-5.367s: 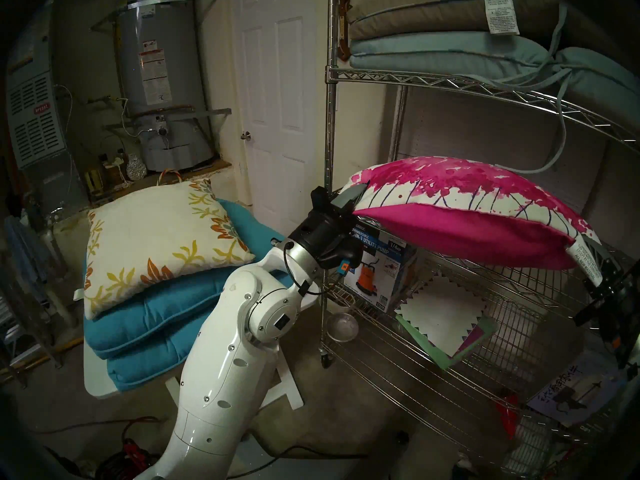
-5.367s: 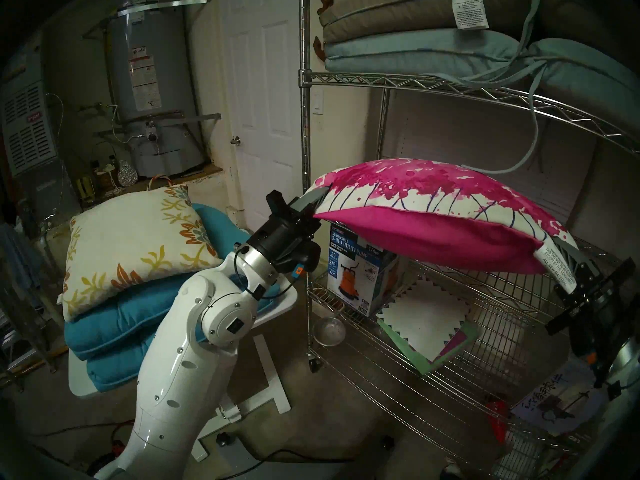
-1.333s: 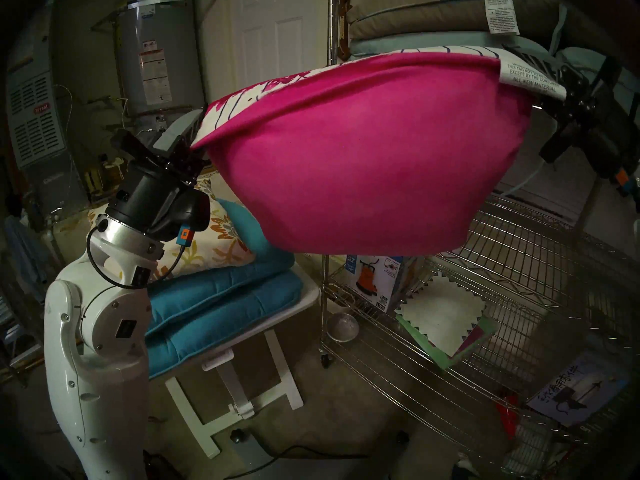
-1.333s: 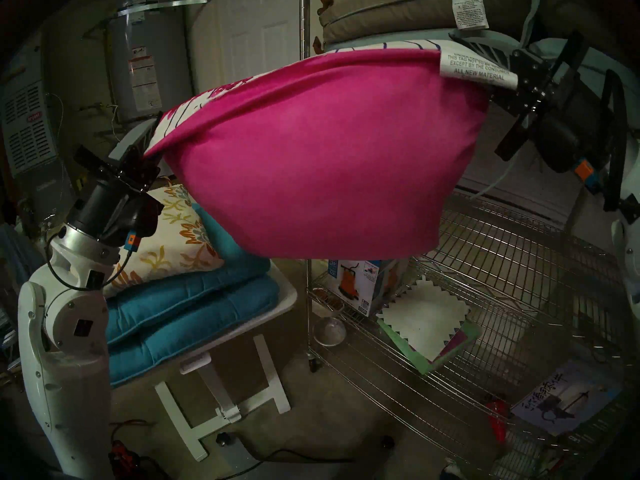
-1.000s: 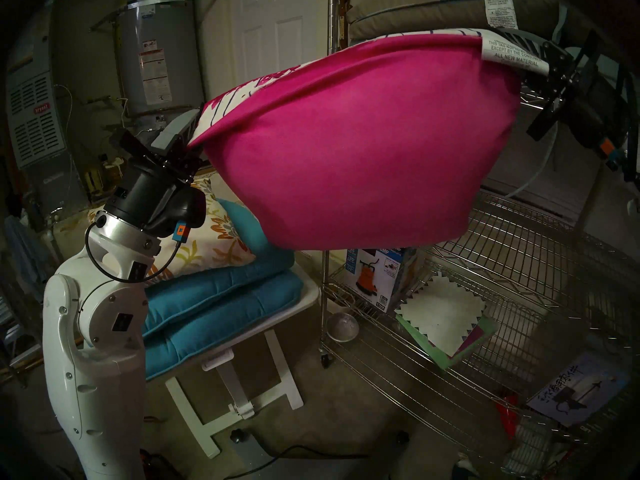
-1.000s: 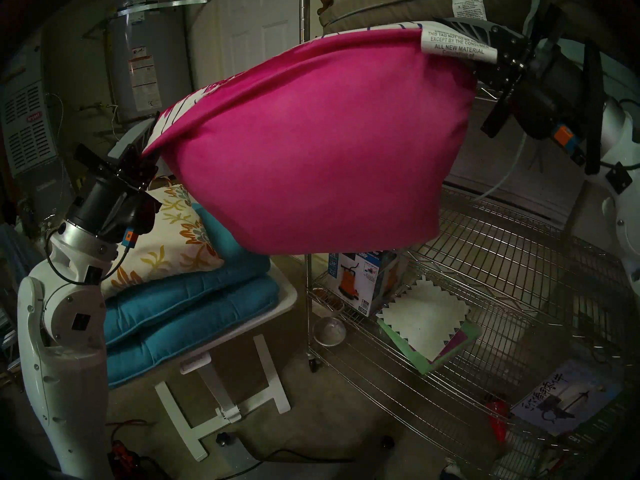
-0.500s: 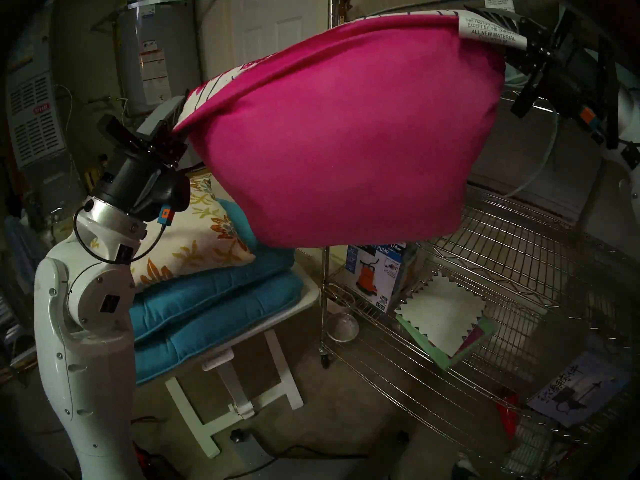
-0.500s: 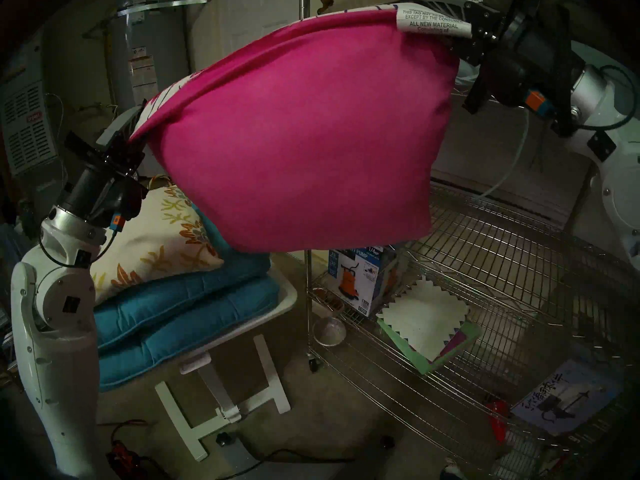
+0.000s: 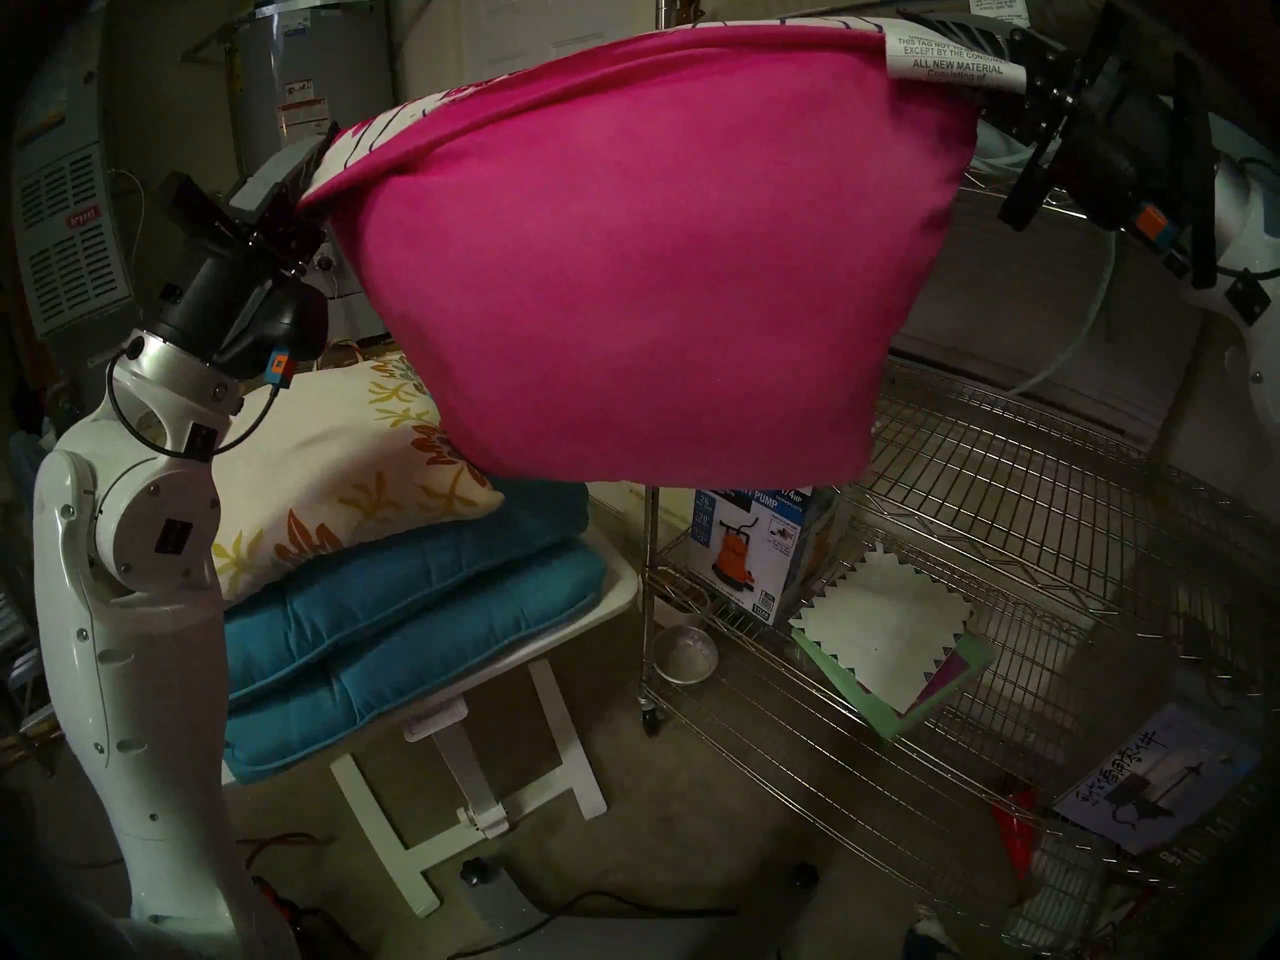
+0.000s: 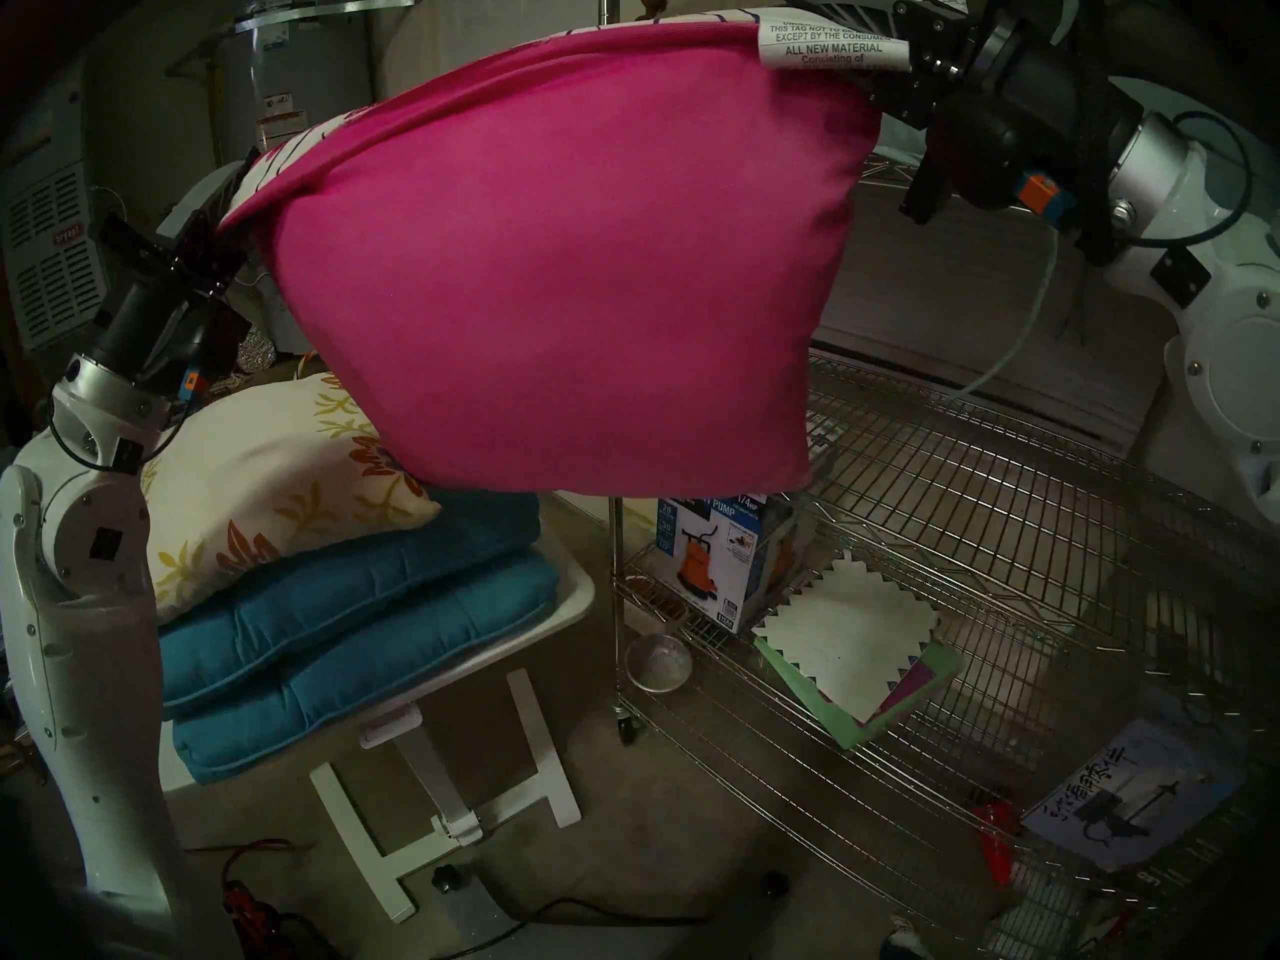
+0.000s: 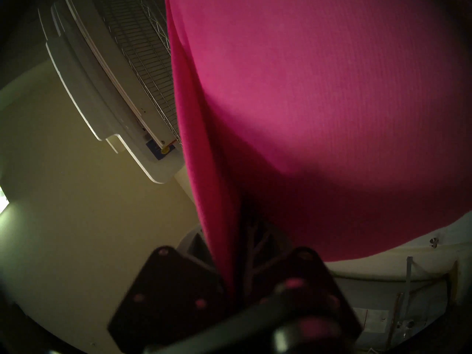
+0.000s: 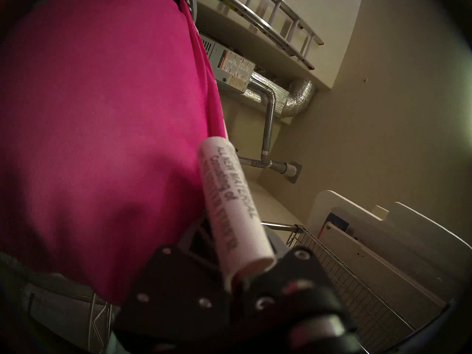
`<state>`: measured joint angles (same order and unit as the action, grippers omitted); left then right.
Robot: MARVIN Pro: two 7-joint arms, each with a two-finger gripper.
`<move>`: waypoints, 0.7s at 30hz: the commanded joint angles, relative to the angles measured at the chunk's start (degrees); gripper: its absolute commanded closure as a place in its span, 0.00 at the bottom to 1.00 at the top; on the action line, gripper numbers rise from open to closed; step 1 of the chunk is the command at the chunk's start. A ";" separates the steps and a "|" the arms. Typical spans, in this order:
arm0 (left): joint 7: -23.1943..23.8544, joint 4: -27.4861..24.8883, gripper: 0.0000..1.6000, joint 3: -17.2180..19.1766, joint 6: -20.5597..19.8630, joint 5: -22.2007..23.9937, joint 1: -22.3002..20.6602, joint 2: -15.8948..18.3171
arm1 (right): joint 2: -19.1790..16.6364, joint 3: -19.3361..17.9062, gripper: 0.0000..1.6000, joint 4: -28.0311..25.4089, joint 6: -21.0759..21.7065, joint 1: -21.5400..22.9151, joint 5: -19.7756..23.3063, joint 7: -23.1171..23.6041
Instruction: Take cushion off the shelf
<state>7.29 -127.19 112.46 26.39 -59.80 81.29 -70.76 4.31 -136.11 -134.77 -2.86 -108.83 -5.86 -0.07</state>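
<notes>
- The magenta cushion (image 9: 651,266) hangs in the air between the two arms, clear of the shelf (image 9: 1039,494), in front of it and above the white folding table (image 9: 609,591); its plain pink back faces the head cameras, and only a strip of the white printed face shows along the top edge.
- The left gripper (image 9: 315,176) is clamped on the cushion's left corner; the right gripper (image 9: 997,51) is clamped on the right corner, beside the curled white care tag (image 9: 956,65).
- The left wrist view alone shows pink fabric running down between the left gripper's fingers (image 11: 258,246); it also shows a stretch of wire grid seen from below and a pale ceiling.
- The right wrist view alone shows the tag rolled into a tube (image 12: 235,210), its print blurred, plus a silver duct (image 12: 288,98), a pipe and a ladder (image 12: 275,16) high on the wall.
- The cushion hides most of the door and of the shelf's upper tier; the right gripper's fingertips are lost behind the tag and seam, and the frame corners fall into the dark rim.
- On the table lies a stack: two teal cushions (image 9: 415,633) with a cream floral pillow (image 9: 346,480) on top; the shelf's lower tiers carry a pump box (image 9: 748,557) and zigzag-edged paper sheets (image 9: 886,647); a water heater (image 9: 312,93) stands at the back of the dim utility room, on a bare floor with cables.
</notes>
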 commanded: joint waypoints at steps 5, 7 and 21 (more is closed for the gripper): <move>-0.05 8.86 1.00 5.60 -0.31 0.56 -8.96 5.84 | 1.42 -0.61 1.00 4.20 2.64 1.52 0.10 -2.84; 0.23 10.11 1.00 5.67 0.16 0.63 -10.29 6.33 | 1.42 -0.40 1.00 4.16 2.55 1.48 0.11 -2.97; 1.63 16.47 1.00 5.83 2.83 1.24 -16.46 8.74 | 1.42 1.00 1.00 3.25 1.94 1.20 0.12 -3.73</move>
<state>8.41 -116.88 113.00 32.62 -58.28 69.79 -63.81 3.24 -134.32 -135.75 -3.64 -108.85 -5.77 -1.59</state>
